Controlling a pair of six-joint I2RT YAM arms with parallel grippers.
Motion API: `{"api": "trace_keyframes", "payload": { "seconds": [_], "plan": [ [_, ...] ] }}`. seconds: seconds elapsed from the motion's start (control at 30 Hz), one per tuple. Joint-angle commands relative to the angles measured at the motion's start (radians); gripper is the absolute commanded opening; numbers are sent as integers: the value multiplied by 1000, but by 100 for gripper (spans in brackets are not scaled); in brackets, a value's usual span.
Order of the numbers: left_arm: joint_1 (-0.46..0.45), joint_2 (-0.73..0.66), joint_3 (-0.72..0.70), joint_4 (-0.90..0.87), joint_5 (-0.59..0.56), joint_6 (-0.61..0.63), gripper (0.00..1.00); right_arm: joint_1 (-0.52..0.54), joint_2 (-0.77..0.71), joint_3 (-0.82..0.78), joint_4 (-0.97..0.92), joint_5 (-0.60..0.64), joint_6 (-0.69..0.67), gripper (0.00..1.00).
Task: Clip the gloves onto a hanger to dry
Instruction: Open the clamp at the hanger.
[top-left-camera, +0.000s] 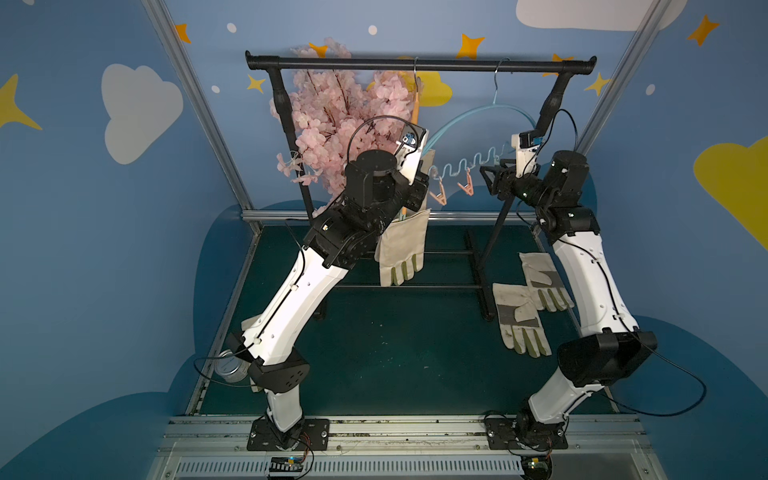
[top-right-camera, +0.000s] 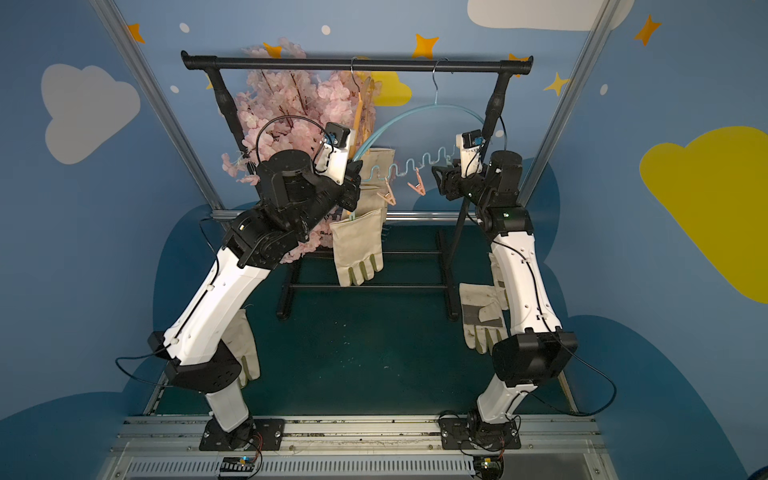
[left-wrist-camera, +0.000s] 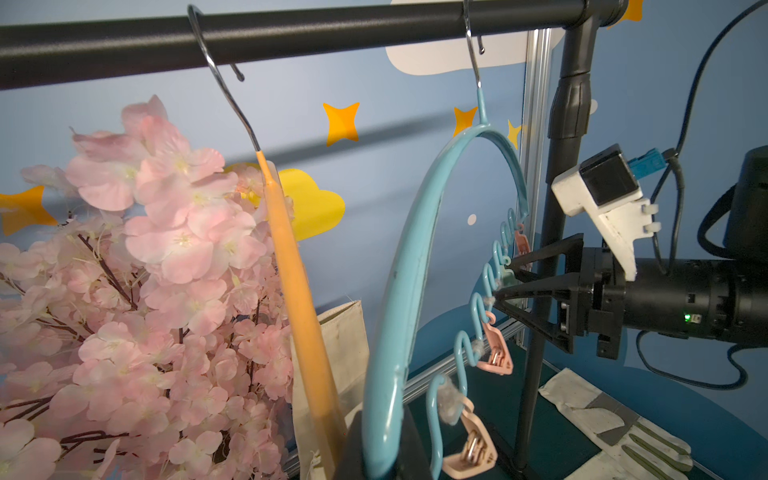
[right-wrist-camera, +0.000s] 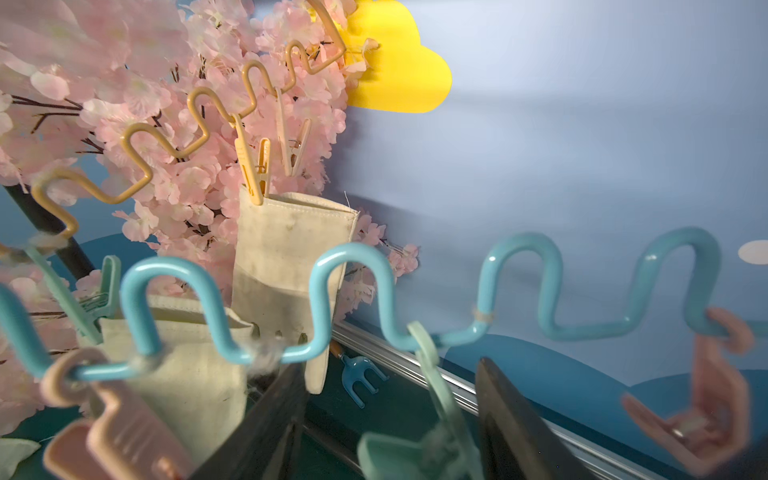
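Left arm clamped on the blue hanger, right jaws spread at its wavy bar.

My left gripper (left-wrist-camera: 381, 445) is closed tight on the lower end of the blue hanger (left-wrist-camera: 397, 291), which hooks over the black rail (top-left-camera: 415, 64). My right gripper (top-left-camera: 487, 180) has its jaws apart at the hanger's wavy bottom bar. In the right wrist view a mint clip (right-wrist-camera: 399, 457) hangs between them, and I see nothing gripped. Two gloves hang by their cuffs beside my left arm: the upper glove (right-wrist-camera: 291, 257) from a yellow clip on the orange hanger (left-wrist-camera: 291, 257), and the lower glove (top-left-camera: 401, 249) from another mint clip. On the green table (top-left-camera: 395, 353) by my right arm, a grey-palmed glove (top-left-camera: 519, 320) lies touching a second glove (top-left-camera: 546, 282). A fifth glove (top-right-camera: 245, 349) lies under my left arm. Three pink clips (top-left-camera: 438, 197) dangle from the wavy bar.
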Motion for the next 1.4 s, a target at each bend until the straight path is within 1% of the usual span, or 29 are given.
{"api": "trace_keyframes", "payload": {
  "seconds": [0.0,0.17,0.3,0.53,0.6,0.7,0.93,1.0,1.03,1.1,1.17,1.27,1.37],
  "plan": [
    [8,2,24,16,12,-4,4,5,22,44,-13,19,-37,65],
    [8,4,29,18,21,-6,4,3,62,94,-38,17,-49,61],
    [10,7,33,14,21,-5,4,-3,85,129,-54,9,-47,63],
    [11,7,33,11,29,-10,4,-8,94,129,-57,-12,-36,61],
    [13,7,33,10,31,-11,4,-11,94,128,-55,-18,-34,57],
    [11,7,33,7,31,-13,4,-19,94,127,-53,-29,-31,57],
    [10,7,35,7,38,-14,5,-22,91,131,-49,-44,-23,53],
    [11,9,36,7,39,-15,4,-26,91,132,-49,-44,-23,48],
    [12,9,37,7,40,-16,5,-24,91,132,-49,-45,-23,48],
    [13,10,39,5,40,-17,5,-24,91,132,-51,-47,-23,42],
    [13,12,43,1,42,-18,5,-24,89,131,-54,-49,-24,40],
    [15,12,44,-1,42,-19,5,-24,86,128,-54,-58,-24,32],
    [13,14,48,-2,46,-21,5,-23,81,122,-52,-68,-23,32]
  ]
}}
